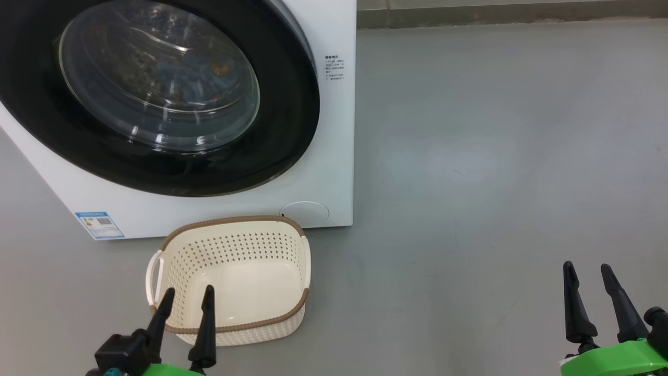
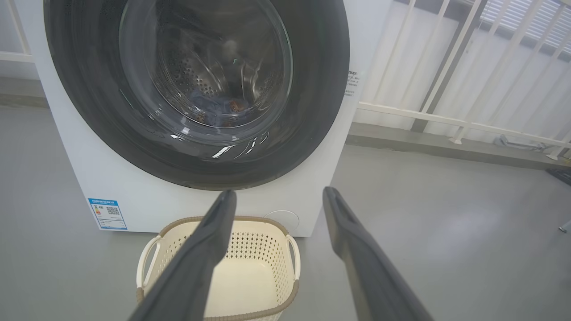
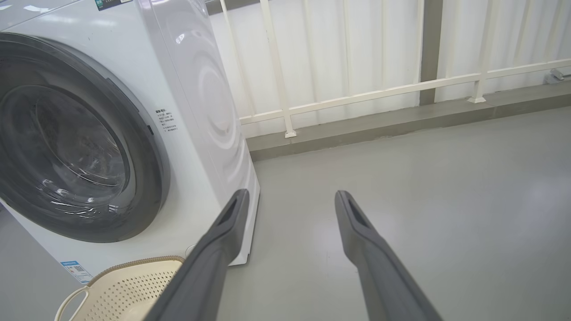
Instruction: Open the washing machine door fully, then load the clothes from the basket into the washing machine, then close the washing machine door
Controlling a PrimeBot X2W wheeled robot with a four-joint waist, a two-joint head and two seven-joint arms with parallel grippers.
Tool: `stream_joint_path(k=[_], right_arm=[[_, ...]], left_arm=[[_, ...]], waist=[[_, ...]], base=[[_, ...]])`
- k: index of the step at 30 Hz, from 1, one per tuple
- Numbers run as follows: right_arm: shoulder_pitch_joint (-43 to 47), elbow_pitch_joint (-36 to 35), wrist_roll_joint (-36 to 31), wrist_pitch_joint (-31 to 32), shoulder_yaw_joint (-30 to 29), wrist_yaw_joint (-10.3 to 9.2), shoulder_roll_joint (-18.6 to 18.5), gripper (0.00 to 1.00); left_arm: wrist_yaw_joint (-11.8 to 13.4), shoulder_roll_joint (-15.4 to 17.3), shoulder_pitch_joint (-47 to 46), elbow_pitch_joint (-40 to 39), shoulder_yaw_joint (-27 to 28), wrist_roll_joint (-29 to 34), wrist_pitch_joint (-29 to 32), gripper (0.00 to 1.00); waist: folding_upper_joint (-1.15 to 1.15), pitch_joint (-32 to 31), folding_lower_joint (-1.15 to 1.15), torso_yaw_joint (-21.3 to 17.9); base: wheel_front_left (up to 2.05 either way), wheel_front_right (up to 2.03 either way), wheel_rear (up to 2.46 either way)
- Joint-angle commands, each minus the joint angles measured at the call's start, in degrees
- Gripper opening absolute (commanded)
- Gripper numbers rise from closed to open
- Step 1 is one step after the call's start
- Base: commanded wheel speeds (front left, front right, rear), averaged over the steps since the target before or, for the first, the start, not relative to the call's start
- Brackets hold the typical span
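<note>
The washing machine (image 1: 334, 130) (image 2: 352, 40) (image 3: 200, 89) stands on the grey floor. Its door (image 1: 156, 89) (image 2: 196, 89) (image 3: 76, 151), black-framed with a glass bowl, lies flat against the front, closed. Through the glass the clothes (image 2: 218, 109) (image 1: 177, 78) show as bluish fabric with orange marks in the steel drum. In front sits the basket (image 1: 235, 277) (image 2: 267, 263) (image 3: 129, 290), cream and perforated, nothing inside. My left gripper (image 1: 188, 295) (image 2: 276, 198) is open above the basket's near rim. Over bare floor at the lower right, my right gripper (image 1: 587, 271) (image 3: 290, 198) is open.
A blue label sticker (image 1: 99, 224) (image 2: 107, 214) marks the machine's lower left corner. A white railing (image 3: 379, 91) (image 2: 446, 118) on a low kerb runs behind and to the right of the machine. Grey floor (image 1: 496, 183) stretches to the right.
</note>
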Motion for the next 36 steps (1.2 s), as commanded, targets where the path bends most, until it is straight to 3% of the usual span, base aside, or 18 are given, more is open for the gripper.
stream_joint_path(k=[1, 36], right_arm=[[-0.15, -1.58, -0.43, -0.26, 1.17, -0.34, -0.3, 1.0], [0.16, -0.85, -1.77, -0.26, 1.3, -0.34, -0.56, 1.0]], left_arm=[[-0.15, 0.32, -1.01, -1.17, 1.56, 0.82, -0.37, 1.0], [-0.15, 0.2, -0.86, -1.24, 2.1, 1.24, -0.37, 1.0]], waist=[[0.0, 0.02, 0.0, 0.03], [0.0, -0.38, 0.0, 0.34]], base=[[0.0, 0.0, 0.0], [0.0, 0.0, 0.0]])
